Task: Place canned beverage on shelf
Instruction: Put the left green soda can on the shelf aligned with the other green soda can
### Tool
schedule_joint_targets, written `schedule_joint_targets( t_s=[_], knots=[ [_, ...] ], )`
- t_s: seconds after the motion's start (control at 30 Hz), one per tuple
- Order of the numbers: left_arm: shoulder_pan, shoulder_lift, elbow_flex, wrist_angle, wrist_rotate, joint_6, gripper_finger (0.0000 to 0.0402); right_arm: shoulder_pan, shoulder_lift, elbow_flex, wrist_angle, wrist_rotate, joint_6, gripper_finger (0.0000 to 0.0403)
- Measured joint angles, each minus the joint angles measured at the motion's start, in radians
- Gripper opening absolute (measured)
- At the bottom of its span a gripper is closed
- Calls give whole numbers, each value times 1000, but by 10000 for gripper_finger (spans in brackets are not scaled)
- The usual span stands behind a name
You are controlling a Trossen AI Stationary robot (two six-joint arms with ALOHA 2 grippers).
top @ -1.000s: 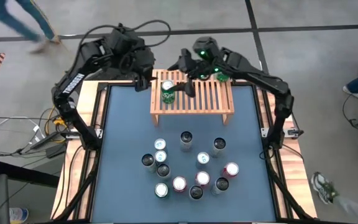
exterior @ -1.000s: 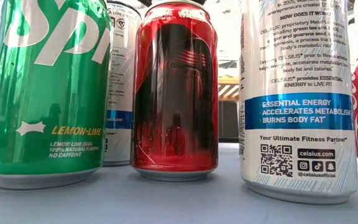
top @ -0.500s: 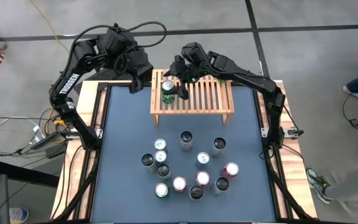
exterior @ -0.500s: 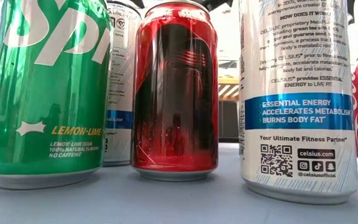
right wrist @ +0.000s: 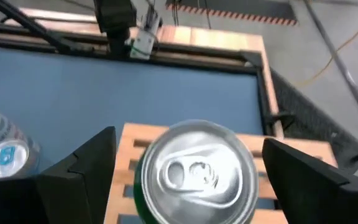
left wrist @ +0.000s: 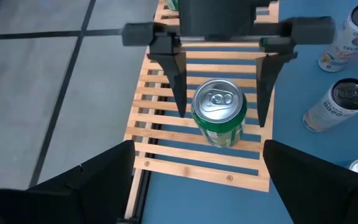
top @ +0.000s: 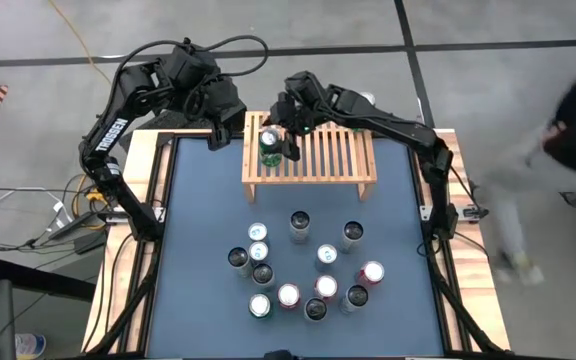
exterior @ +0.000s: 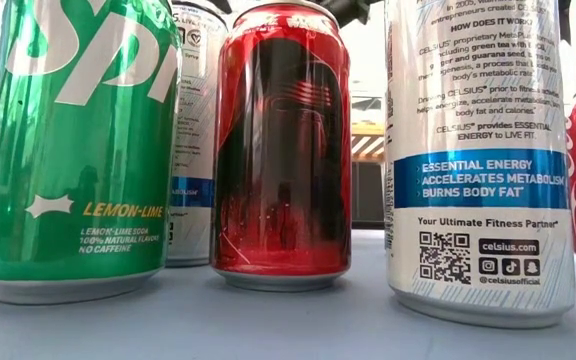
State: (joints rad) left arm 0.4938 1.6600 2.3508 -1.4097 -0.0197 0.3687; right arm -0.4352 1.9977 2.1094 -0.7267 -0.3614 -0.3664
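Note:
The shelf (top: 323,160) is a light-wood slatted rack that stands on short legs at the far side of the blue table. A green canned beverage (top: 270,146) stands upright on its slats near the left end. My right gripper (left wrist: 222,119) reaches in from the far side, open. Its fingers (left wrist: 180,87) stand on either side of the can with a gap at each side. My left gripper (top: 225,127) hangs open above the table's far left corner, beside the shelf's left end, and points at the can.
Several more cans (top: 303,270) stand upright in a cluster on the near half of the blue table (top: 198,230). In the low view a green can (exterior: 68,150), a red one (exterior: 283,150) and a white one (exterior: 478,150) stand close up. A blurred person (top: 563,140) passes right of the table.
My right gripper has sunk and shifted toward the table's left along the shelf's far edge. Its open fingers now straddle the green can. The can has stayed where it was on the slats.

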Motion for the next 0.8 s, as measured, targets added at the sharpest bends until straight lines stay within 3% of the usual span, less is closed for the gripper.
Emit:
schedule_joint_targets(
  t_s=[0.47,0.8],
  knots=[
    [0,0,0,1,4,0,343,-20,4,0,-34,4,0,275],
    [0,0,0,1,4,-8,343,-27,2,2,-62,19,-9,161]
  ],
)
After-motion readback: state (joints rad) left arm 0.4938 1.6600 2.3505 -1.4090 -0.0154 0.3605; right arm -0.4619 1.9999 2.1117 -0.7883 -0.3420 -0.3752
